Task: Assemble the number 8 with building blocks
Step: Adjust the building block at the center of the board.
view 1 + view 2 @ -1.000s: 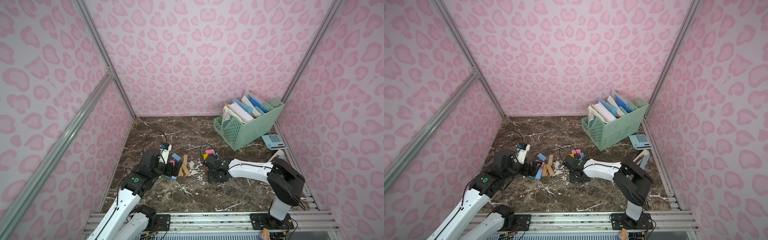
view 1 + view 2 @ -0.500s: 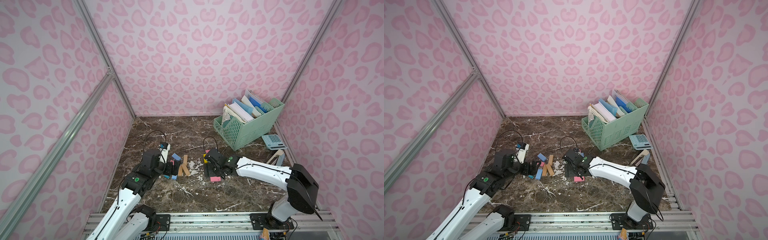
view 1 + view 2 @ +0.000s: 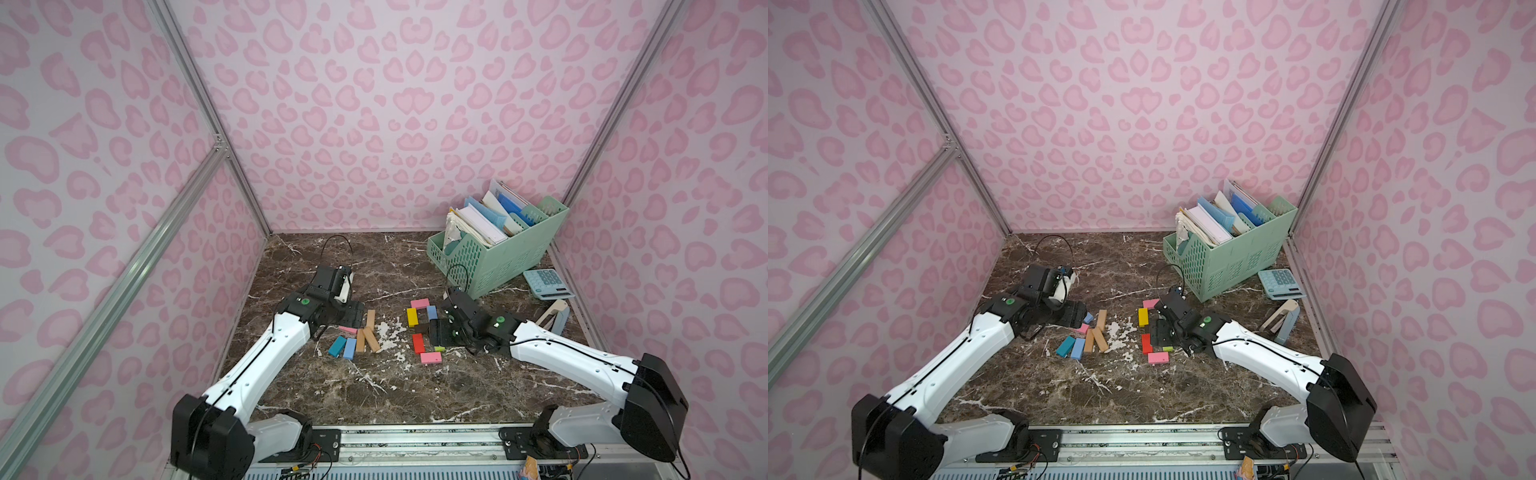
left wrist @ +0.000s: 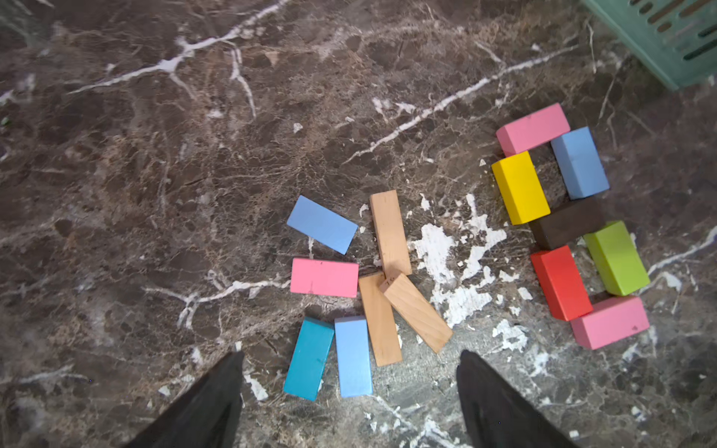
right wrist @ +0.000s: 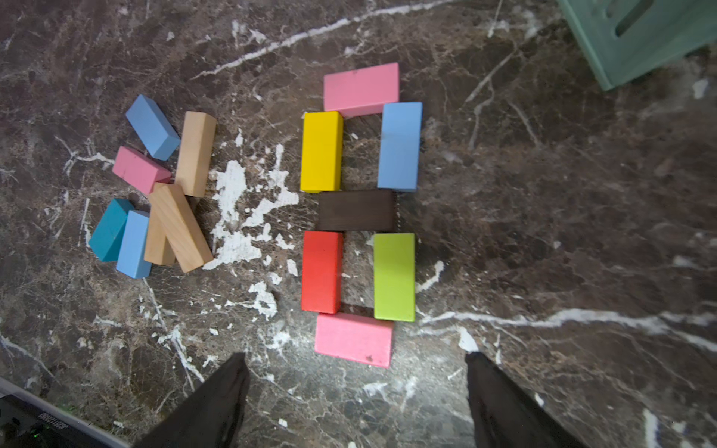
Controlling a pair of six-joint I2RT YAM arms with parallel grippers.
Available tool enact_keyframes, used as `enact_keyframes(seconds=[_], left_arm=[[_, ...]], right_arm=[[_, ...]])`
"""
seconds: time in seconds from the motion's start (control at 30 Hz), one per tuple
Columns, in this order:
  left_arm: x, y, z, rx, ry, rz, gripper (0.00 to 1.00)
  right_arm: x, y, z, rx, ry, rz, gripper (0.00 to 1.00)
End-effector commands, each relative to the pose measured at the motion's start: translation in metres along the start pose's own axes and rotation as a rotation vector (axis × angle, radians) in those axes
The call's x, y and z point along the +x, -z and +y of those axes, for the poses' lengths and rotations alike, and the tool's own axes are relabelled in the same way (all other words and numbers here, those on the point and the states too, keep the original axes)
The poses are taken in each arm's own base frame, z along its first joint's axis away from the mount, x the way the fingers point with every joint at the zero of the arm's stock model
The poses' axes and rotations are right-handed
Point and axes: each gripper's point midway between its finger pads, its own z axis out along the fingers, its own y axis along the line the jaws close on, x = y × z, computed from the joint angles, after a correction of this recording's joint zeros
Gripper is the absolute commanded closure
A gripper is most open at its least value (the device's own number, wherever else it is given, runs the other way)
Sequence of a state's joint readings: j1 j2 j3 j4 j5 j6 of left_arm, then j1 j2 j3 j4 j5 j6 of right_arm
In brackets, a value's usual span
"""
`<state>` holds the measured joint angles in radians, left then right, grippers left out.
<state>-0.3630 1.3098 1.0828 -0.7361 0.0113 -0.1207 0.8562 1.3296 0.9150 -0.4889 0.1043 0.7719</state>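
The number 8 [image 5: 357, 211], seven smooth matte rectangular bricks, lies flat on the dark brown veined marble tabletop [image 5: 543, 232]. Near it lies a loose heap of tan wooden, blue and pink building blocks [image 5: 178, 225]. The left gripper [image 4: 351, 355] and the right gripper [image 5: 355, 355] are both spread wide and hold nothing.

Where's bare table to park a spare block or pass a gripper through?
Widest bare table: the front middle, between the blocks and the front rail. Also free: behind the blocks up to the back wall, beside the basket. Crowded: the narrow gap between the loose pile and the number 8, and the calculator corner.
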Motion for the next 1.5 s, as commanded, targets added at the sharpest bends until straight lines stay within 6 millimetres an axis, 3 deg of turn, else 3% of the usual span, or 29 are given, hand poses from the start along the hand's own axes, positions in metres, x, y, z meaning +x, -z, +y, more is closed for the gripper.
enact_keyframes(seconds=[0.0,0.13,0.3,0.67,1.03,1.47], left_arm=[[0.013,-0.008,-0.024,0.138,-0.063,0.158,0.12],[0.006,-0.024,-0.057,0.248,0.03,0.225,0.14],[0.015,-0.049,-0.088,0.259,0.066,0.236,0.1],[0.04,-0.096,-0.109,0.27,0.106,0.306,0.09],[0.043,-0.127,-0.092,0.184,0.114,0.3,0.1],[0.04,-0.123,-0.021,0.065,0.255,0.243,0.1]], right_arm=[[-0.004,0.003,0.001,-0.067,0.004,-0.027,0.11],[-0.004,0.007,-0.017,-0.056,-0.014,-0.049,0.11],[-0.006,0.014,-0.034,-0.065,-0.05,-0.089,0.11],[-0.005,0.017,-0.041,-0.101,-0.07,-0.102,0.11],[-0.003,0.014,-0.038,-0.117,-0.079,-0.088,0.11],[0.003,0.013,-0.041,-0.112,-0.08,-0.075,0.11]])
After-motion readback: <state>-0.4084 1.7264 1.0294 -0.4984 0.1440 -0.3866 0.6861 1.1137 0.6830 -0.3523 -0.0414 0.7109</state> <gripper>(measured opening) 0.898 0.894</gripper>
